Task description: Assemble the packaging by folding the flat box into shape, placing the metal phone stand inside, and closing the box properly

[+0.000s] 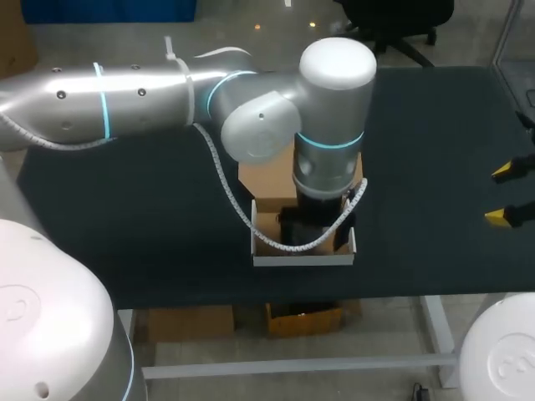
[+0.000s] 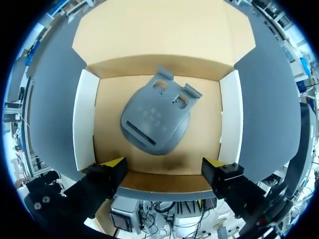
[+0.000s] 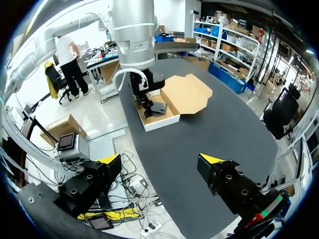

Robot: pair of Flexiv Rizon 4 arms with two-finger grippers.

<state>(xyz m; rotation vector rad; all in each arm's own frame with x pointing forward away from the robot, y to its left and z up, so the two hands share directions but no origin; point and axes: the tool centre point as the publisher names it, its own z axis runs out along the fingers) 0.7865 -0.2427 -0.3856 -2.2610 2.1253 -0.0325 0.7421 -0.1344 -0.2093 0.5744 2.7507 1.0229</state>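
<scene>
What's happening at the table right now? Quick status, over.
Left pincer open, empty, over the box. Phone stand lying inside box, lid flap open. Right pincer open, empty, off to the side. Nothing in the way.

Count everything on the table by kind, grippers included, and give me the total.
box: 1
phone stand: 1
grippers: 2, the left gripper and the right gripper
Total: 4
</scene>
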